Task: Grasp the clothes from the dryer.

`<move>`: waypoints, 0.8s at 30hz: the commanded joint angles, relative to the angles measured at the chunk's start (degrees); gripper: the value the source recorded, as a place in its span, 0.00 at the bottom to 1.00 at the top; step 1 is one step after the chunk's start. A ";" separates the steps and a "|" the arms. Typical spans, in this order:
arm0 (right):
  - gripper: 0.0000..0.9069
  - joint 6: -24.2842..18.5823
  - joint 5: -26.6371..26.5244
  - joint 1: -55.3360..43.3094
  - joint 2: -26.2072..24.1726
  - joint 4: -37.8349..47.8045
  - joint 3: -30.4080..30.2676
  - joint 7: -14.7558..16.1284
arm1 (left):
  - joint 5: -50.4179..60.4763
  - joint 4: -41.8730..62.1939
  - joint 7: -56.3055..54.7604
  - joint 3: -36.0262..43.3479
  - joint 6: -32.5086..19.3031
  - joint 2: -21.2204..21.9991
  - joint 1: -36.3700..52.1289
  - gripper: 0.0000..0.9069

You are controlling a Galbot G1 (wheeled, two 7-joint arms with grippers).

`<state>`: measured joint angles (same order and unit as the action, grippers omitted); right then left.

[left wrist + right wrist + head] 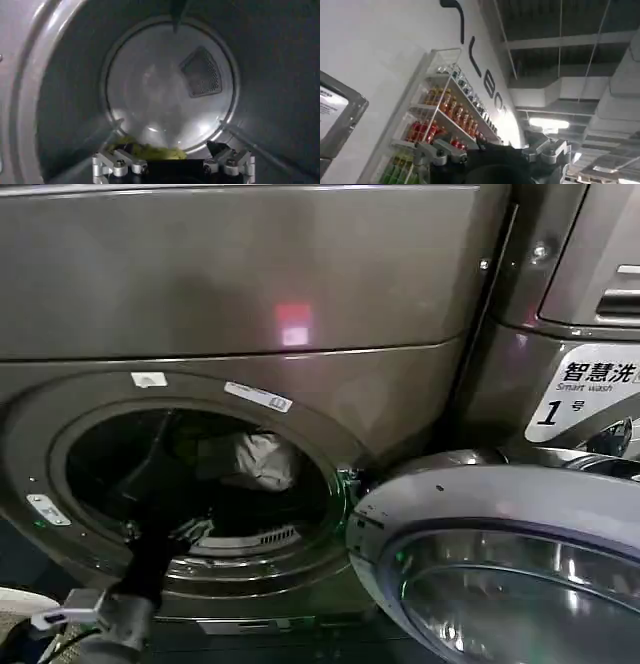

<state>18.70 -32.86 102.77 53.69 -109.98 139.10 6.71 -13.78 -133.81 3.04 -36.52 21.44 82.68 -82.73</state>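
Left gripper (172, 162) is just entering the dryer (240, 304) drum, fingers (117, 164) spread, while the yellow-green clothes (150, 150) lie farther in beyond them, not yet within reach.

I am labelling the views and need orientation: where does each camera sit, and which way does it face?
Head: high, facing down at the dryer porthole; the left arm reaches inside.
Left wrist: at the mouth of the drum, facing its back wall; left gripper short of the yellow-green garment.
Right wrist: facing up at shelves and ceiling; right gripper open.
Shared: head and left wrist see the drum.
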 commanded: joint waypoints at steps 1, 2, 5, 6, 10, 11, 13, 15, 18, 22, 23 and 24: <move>1.00 0.24 0.33 2.30 0.33 -1.15 2.60 0.89 | -2.82 11.68 -0.32 1.57 -1.18 -2.29 14.58 1.00; 1.00 0.21 0.28 2.66 0.36 -1.04 3.06 0.90 | -3.09 13.74 -0.39 1.98 -1.47 -2.67 17.35 1.00; 1.00 0.03 0.09 3.10 0.38 -0.82 3.80 1.03 | -2.57 23.27 -0.47 2.42 -2.45 -3.20 23.84 1.00; 1.00 0.00 0.01 3.16 0.38 -0.79 3.95 1.01 | -2.56 26.43 -0.59 2.62 -2.67 -3.21 25.88 1.00; 1.00 -0.82 -0.25 3.19 0.26 -0.39 4.17 1.08 | -0.91 36.27 -1.19 5.42 -4.03 -3.15 34.02 1.00; 1.00 -0.82 -0.31 3.17 0.22 -0.40 4.13 1.10 | -0.71 38.25 -1.40 5.94 -4.06 -2.86 36.68 1.00; 1.00 -0.91 -0.32 3.10 0.24 -0.37 4.09 1.18 | -0.53 41.98 -1.58 6.60 -4.20 -2.34 39.69 1.00; 1.00 -0.99 -0.33 2.98 0.18 -0.38 3.93 1.24 | 0.25 46.33 -1.70 7.43 -5.13 -1.94 42.23 1.00; 1.00 -1.29 -0.35 2.73 -0.05 -0.15 3.77 1.30 | 1.52 53.18 -1.96 8.57 -6.92 -1.42 45.84 1.00; 1.00 -1.47 -0.38 2.32 -0.41 0.12 3.42 1.30 | 1.97 59.49 -1.69 11.15 -8.65 -1.98 50.90 1.00; 1.00 -1.66 -0.36 2.15 -0.41 0.11 3.22 1.38 | 1.78 61.22 -1.65 11.80 -9.40 -2.08 52.42 1.00; 1.00 -1.71 -0.37 2.04 -0.39 0.10 3.10 1.36 | 0.90 62.81 -1.74 12.29 -9.83 -2.14 53.74 1.00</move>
<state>17.13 -33.22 104.81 53.32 -109.90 142.19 8.04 -12.60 -85.41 1.44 -27.29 14.20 80.57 -39.85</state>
